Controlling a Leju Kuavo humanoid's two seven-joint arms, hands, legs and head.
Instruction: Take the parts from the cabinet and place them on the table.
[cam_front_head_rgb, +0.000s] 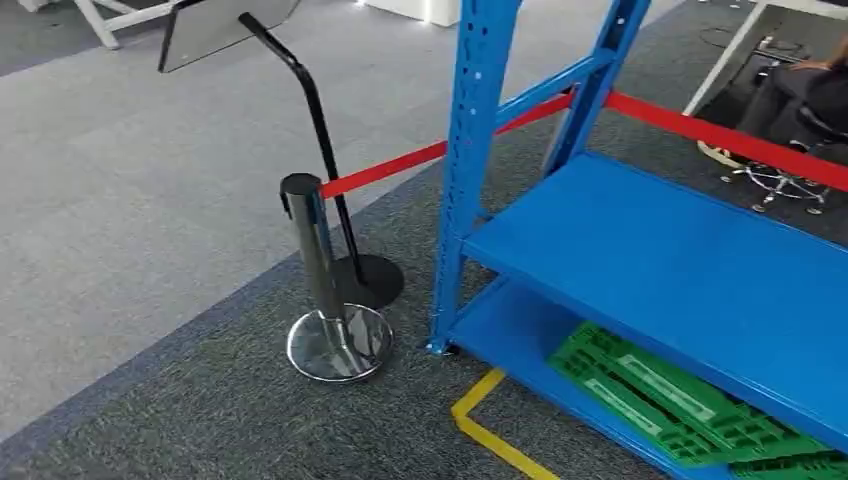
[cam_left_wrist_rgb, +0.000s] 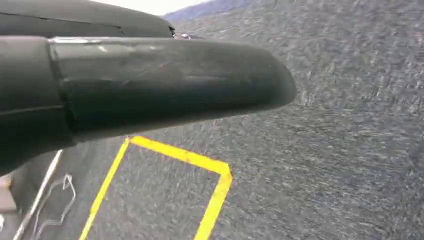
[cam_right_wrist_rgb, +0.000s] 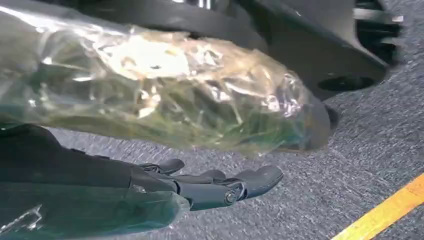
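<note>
We see no loose part on the blue rack (cam_front_head_rgb: 700, 270); its two visible shelves are what the task concerns, the upper one bare blue and the lower one carrying green plastic pallets (cam_front_head_rgb: 660, 395), two as far as we can count, lying flat and overlapping at the rack's lower right. In the right wrist view the right hand (cam_right_wrist_rgb: 150, 145) has its thumb wrapped in crinkled clear plastic film and its dark fingers (cam_right_wrist_rgb: 225, 185) extended straight and apart from the thumb, with nothing between them; it hangs above grey carpet beside one yellow tape line (cam_right_wrist_rgb: 385, 210). In the left wrist view the left hand (cam_left_wrist_rgb: 150, 85) shows as one thick grey thumb across the frame; we cannot tell how its fingers lie or whether it holds anything; below it two yellow taped corners mark the carpet. Left of the rack's front upright stands one chrome barrier post (cam_front_head_rgb: 325, 290) on a round base, one red belt (cam_front_head_rgb: 700, 130) running from its top past the rack; just behind the post stands one black sign stand (cam_front_head_rgb: 320, 130). Beyond the rack's back edge a person (cam_front_head_rgb: 800, 100) sits on one wheeled chair (cam_front_head_rgb: 785, 180). A yellow tape line (cam_front_head_rgb: 495, 425) lies on the floor before the rack.
</note>
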